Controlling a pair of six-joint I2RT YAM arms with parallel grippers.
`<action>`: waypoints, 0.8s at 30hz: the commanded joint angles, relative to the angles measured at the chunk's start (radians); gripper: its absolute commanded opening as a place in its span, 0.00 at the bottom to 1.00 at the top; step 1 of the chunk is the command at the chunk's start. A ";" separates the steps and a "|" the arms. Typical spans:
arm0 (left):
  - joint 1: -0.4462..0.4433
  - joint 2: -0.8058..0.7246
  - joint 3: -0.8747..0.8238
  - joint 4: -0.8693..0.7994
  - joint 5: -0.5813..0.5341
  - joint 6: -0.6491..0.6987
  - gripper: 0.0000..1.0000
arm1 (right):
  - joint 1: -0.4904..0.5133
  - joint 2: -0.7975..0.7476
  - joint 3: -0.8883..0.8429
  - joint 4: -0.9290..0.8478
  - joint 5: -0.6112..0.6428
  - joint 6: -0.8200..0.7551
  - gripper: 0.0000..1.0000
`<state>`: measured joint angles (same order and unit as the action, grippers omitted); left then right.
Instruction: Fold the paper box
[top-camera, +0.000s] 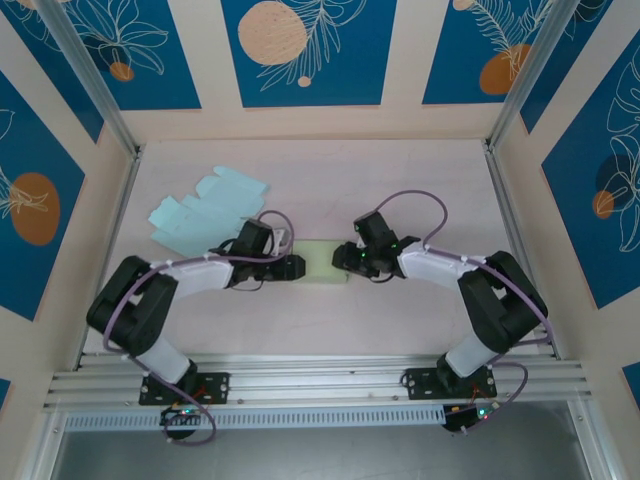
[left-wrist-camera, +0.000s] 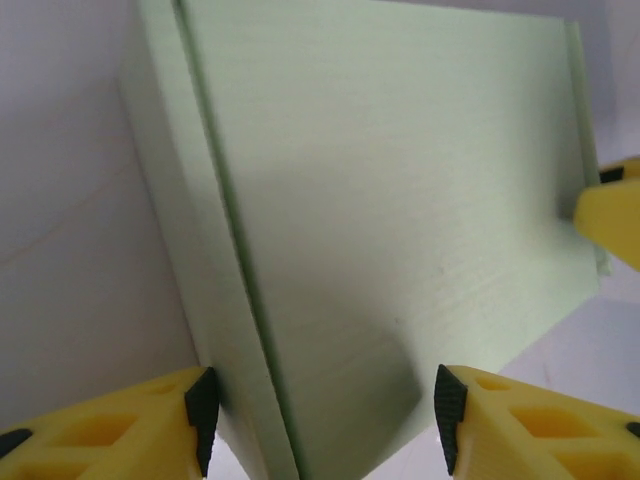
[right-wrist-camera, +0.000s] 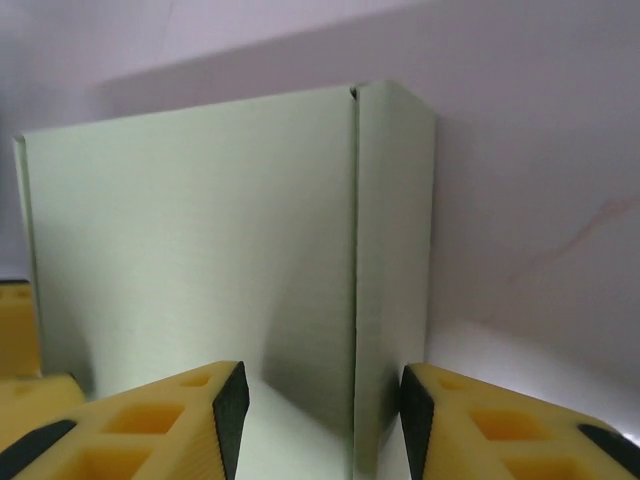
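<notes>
Both jaws part-open around paper box (top-camera: 322, 262) (grip unclear)

white and black arms (top-camera: 190, 275), purple cables (top-camera: 420, 198), yellow pincer fingers (left-wrist-camera: 100, 432), black pads (left-wrist-camera: 203, 410).

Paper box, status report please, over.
Left hand, right hand straddling its ends, grip unclear. Paper box on table between them. Blue sheets far left, apart.

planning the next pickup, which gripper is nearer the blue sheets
Left. The left gripper is at the green box's left end, the side toward the blue sheets; the right gripper is at its right end.
</notes>
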<state>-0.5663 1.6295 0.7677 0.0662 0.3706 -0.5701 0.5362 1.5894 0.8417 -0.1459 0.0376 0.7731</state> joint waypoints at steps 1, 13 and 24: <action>-0.034 0.090 0.106 0.133 0.055 -0.049 0.60 | -0.079 0.048 0.077 -0.012 -0.096 -0.088 0.46; -0.104 0.511 0.647 0.099 0.048 -0.111 0.61 | -0.396 0.178 0.240 -0.106 -0.165 -0.236 0.47; -0.105 0.514 0.704 0.042 0.010 -0.120 0.83 | -0.491 0.100 0.326 -0.217 -0.097 -0.279 0.76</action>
<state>-0.6720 2.1998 1.4803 0.1398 0.3779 -0.6983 0.0547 1.7565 1.1393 -0.2913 -0.0780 0.5201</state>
